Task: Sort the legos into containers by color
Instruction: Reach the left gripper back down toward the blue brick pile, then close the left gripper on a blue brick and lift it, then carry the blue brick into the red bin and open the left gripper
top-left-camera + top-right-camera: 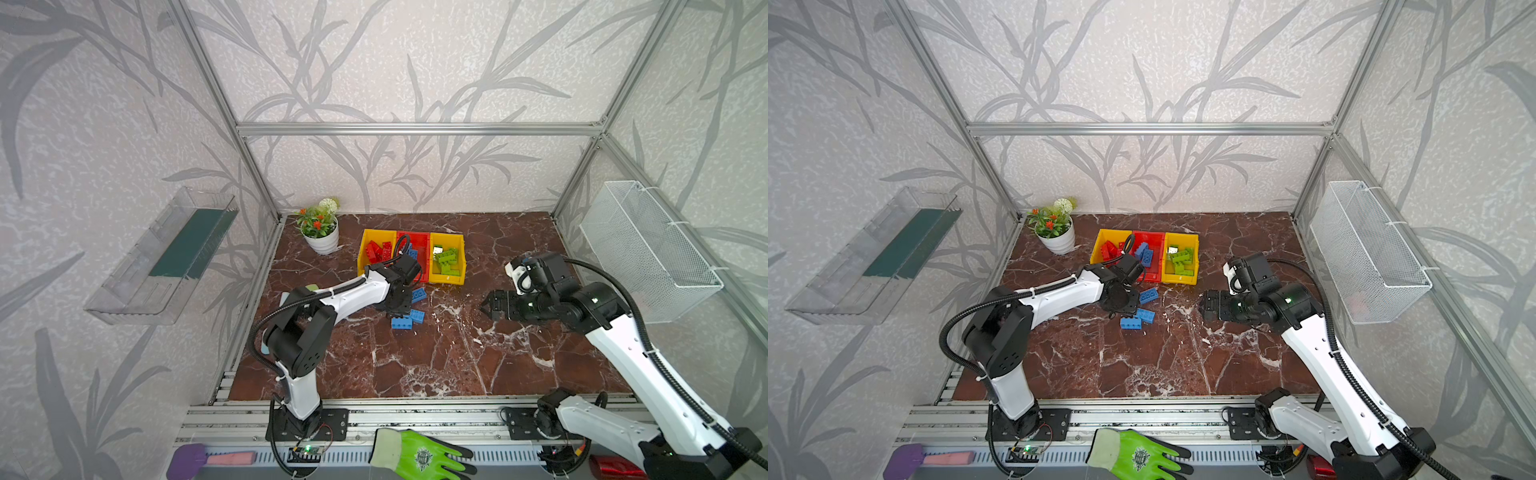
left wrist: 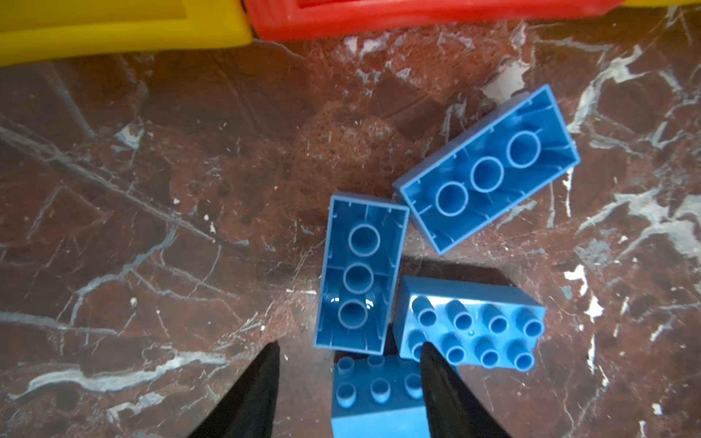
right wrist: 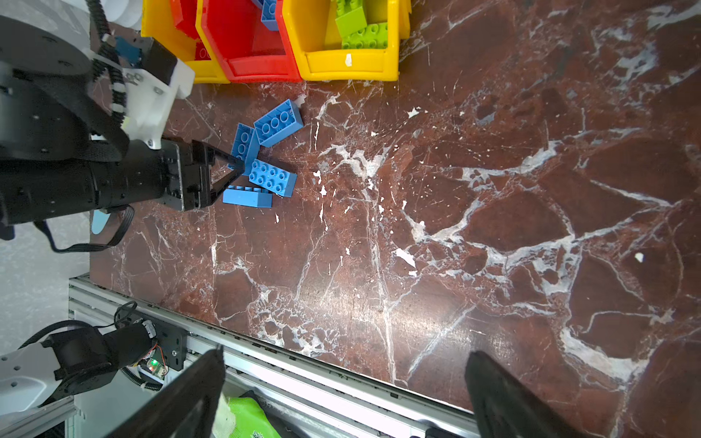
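Grasp on blue brick (image 2: pixel 375 390) near red bin (image 2: pixel 417 19)
Unclamped, left gripper (image 2: pixel 349 345) straddles it off-centre; centre before squeezing. Idle right gripper (image 3: pixel 345 352) gapes empty.

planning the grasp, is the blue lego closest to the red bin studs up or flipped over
Flipped over. The blue lego nearest the red bin shows its hollow underside with three round tubes facing up, no studs.
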`<state>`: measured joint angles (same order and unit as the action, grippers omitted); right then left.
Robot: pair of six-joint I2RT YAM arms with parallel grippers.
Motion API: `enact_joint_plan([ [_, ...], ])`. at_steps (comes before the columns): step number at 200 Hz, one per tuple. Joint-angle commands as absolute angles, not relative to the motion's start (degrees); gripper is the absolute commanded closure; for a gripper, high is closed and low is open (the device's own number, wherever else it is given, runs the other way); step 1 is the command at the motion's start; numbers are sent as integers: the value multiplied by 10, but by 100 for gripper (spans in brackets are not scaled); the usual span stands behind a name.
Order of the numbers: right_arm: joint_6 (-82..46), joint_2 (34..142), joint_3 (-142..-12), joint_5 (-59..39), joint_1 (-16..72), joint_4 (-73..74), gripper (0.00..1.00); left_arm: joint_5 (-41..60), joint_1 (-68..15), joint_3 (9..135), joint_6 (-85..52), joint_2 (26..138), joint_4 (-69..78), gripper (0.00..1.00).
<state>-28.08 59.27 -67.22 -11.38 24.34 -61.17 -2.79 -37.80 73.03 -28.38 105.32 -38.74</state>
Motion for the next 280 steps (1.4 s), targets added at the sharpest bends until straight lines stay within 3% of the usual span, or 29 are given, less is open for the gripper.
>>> enact_joint_plan([
  [1, -295, 584, -671, -101, 246, -625, 1, -48, -374, 762, -263, 1068, -393, 41],
  [104, -289, 627, -705, -96, 246, -629, 1, -11, -342, 735, -257, 1114, -358, 47],
  [159, -289, 657, -706, -105, 246, -614, 1, -26, -339, 738, -260, 1114, -381, 79],
  [172, -288, 664, -705, -109, 246, -608, 1, -30, -336, 746, -258, 1109, -394, 83],
  [229, -276, 708, -720, -113, 245, -578, 1, -63, -328, 881, -215, 1097, -489, 83],
  [280, -270, 725, -751, -88, 242, -560, 1, -59, -301, 1080, -181, 1190, -550, 83],
])
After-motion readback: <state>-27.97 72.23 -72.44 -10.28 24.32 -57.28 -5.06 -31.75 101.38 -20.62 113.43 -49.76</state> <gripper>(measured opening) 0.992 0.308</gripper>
